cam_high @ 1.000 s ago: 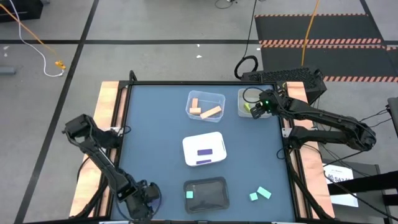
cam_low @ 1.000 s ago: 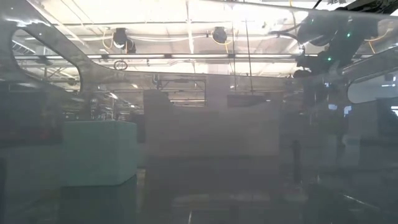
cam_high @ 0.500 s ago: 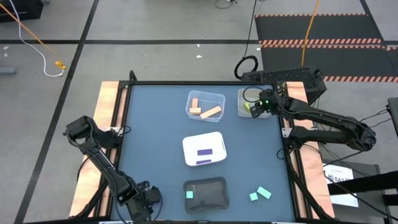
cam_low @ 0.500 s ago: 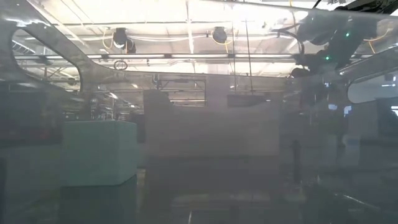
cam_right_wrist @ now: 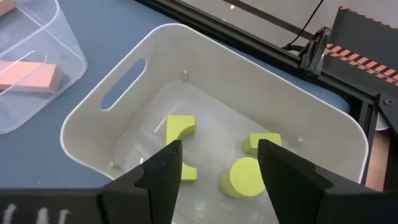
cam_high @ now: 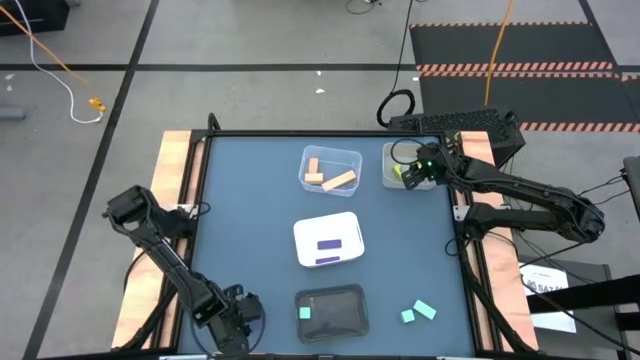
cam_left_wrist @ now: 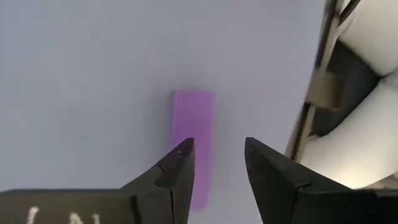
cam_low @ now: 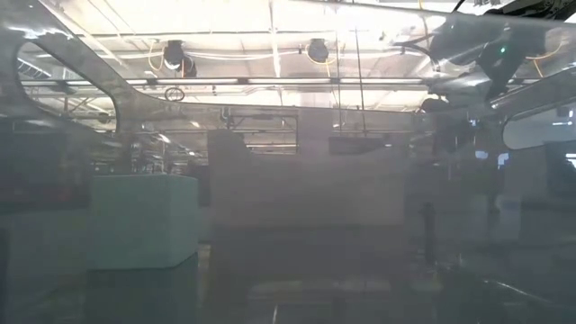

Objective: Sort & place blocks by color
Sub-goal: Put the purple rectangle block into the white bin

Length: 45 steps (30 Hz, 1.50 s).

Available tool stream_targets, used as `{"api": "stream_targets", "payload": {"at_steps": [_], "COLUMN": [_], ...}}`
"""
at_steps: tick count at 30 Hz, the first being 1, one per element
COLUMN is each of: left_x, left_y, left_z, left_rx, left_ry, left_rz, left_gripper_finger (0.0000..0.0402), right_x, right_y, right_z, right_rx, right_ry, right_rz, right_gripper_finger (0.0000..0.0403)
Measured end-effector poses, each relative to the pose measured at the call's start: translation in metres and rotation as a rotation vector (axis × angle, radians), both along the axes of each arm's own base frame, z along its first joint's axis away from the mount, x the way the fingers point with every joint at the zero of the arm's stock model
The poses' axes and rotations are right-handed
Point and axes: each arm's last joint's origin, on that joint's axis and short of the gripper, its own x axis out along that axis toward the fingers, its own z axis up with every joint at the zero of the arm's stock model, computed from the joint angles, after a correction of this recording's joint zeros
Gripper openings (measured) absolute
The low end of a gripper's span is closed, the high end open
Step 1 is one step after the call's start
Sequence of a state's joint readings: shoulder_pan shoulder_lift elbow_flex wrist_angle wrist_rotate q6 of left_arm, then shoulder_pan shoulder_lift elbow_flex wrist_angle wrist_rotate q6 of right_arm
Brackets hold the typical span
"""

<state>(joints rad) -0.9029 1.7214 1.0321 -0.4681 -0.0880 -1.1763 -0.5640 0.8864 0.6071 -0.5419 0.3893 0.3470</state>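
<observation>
At the table's near-left corner, the left gripper (cam_high: 232,322) is held low over a purple bar (cam_left_wrist: 193,134), which lies flat on the table surface (cam_high: 250,200); its fingers (cam_left_wrist: 177,168) are seen partly spread to either side of the bar's near end, with a gap showing, so no pinch can be confirmed yet. The bar is judged to be light, rigid and smooth-faced, so it is best taken across its narrow width on the two long flat sides, near the middle, lest it pivot or slip out. Two more purple bars (cam_high: 327,244) are already laid in the white tray (cam_high: 303,232), where this one is presumably meant to go. Salmon-orange pieces (cam_high: 340,180) are kept in the clear tray (cam_high: 352,157), one teal block (cam_high: 305,313) in the black tray (cam_high: 345,296), and two teal blocks (cam_high: 424,309) are left loose on the table at the near right. Over the grey-beige tray (cam_right_wrist: 118,93) the right gripper (cam_right_wrist: 214,165) is held with fingers spread and empty, above the yellow-green pieces (cam_right_wrist: 239,177) lying inside.
</observation>
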Motion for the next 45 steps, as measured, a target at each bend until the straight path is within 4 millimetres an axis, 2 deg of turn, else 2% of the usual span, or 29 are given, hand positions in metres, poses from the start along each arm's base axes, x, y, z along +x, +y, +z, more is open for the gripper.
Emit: {"api": "stream_targets", "payload": {"at_steps": [7,11,15,20,25,33,37,40,45], "left_x": [-0.002,-0.001,0.004,0.004,-0.001,-0.009,-0.015,-0.017,-0.022], "left_y": [0.002,0.001,0.000,0.004,-0.002,-0.011,-0.018,-0.024,-0.033], "left_z": [-0.001,0.000,0.002,-0.002,-0.016,-0.011,-0.019,-0.028,-0.036], "left_rx": [-0.055,-0.077,-0.097,-0.067,0.004,0.048,0.076,0.086,0.118], "left_ry": [0.087,0.079,-0.013,-0.022,0.016,0.007,0.008,0.005,-0.023], "left_rz": [0.209,0.255,0.367,0.499,0.356,0.225,0.171,0.149,0.058], "left_gripper_finger": [0.0140,0.0140,0.0140,0.0140,0.0140,0.0140,0.0146,0.0171,0.0243], "right_x": [0.000,0.000,0.000,0.000,0.000,0.000,0.000,0.000,0.000], "right_y": [0.000,0.000,0.000,0.000,0.000,0.000,0.000,0.000,0.000], "right_z": [0.000,0.000,0.000,0.000,0.000,0.000,0.000,0.000,0.000], "right_rx": [0.000,0.001,0.001,0.001,0.001,0.001,0.001,0.001,0.001], "right_ry": [0.000,0.000,0.000,0.000,0.000,-0.001,0.000,0.000,-0.001], "right_rz": [0.000,0.000,0.000,0.000,0.001,0.001,0.001,0.001,0.001], "right_gripper_finger": [0.0201,0.0201,0.0201,0.0201,0.0201,0.0201,0.0201,0.0201,0.0201]}}
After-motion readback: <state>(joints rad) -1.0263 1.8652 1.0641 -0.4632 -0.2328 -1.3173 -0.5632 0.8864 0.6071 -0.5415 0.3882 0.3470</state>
